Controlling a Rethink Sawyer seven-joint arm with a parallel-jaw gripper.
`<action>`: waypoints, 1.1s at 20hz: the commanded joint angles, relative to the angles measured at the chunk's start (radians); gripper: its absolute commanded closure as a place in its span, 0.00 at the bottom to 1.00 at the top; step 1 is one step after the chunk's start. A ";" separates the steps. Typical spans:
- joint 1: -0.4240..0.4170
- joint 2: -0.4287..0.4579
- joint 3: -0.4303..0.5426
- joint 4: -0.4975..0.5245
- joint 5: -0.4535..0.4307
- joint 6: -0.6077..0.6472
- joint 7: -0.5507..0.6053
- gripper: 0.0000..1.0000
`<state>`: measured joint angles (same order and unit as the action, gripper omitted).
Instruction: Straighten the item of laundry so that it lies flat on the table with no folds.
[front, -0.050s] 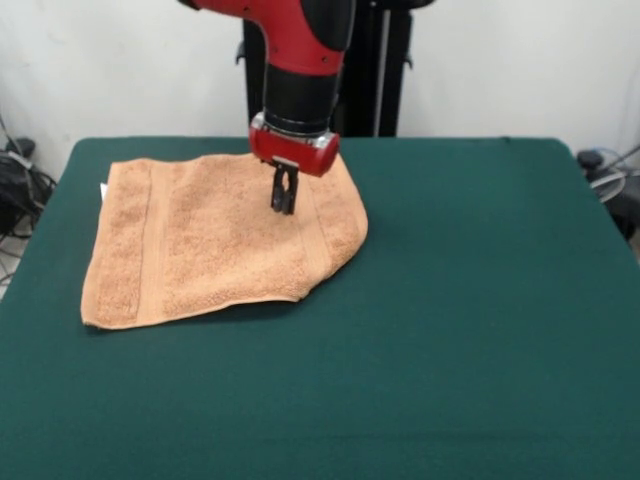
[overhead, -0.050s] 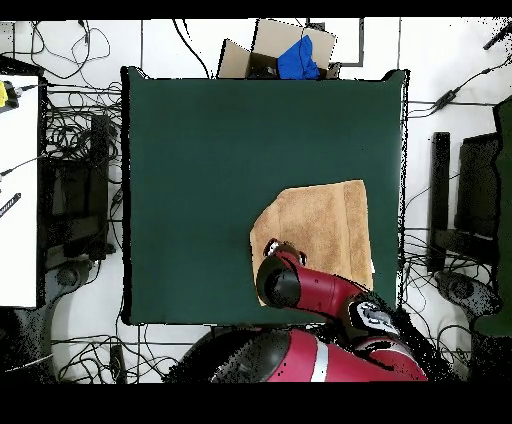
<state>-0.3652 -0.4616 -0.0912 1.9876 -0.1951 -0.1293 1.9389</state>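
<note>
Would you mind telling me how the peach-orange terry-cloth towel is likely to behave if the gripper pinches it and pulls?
The peach-orange terry-cloth towel will probably drape limply, since its right edge already curves and folds under. Its thick looped pile suggests a sure pinch for the gripper. On the dark green cloth-like table it may drag and bunch rather than slide.

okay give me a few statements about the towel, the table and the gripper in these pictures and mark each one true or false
1. The towel is peach-orange. True.
2. The towel lies in the middle of the table. False: it lies toward one side, near the table's edge.
3. The gripper is above the towel. True.
4. The towel forms a clean square. False: one corner looks cut off or tucked, so the outline is slanted there.
5. The gripper holds the towel high in the air. False: the towel rests on the table.
</note>
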 joint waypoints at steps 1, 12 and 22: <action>0.032 0.130 0.064 -0.061 0.062 -0.101 0.203 1.00; 0.030 0.260 0.053 -0.123 0.065 -0.180 0.181 1.00; 0.062 0.293 0.014 -0.144 0.085 -0.169 0.168 1.00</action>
<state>-0.3259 -0.3885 -0.1225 1.9928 -0.1940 -0.2543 1.9389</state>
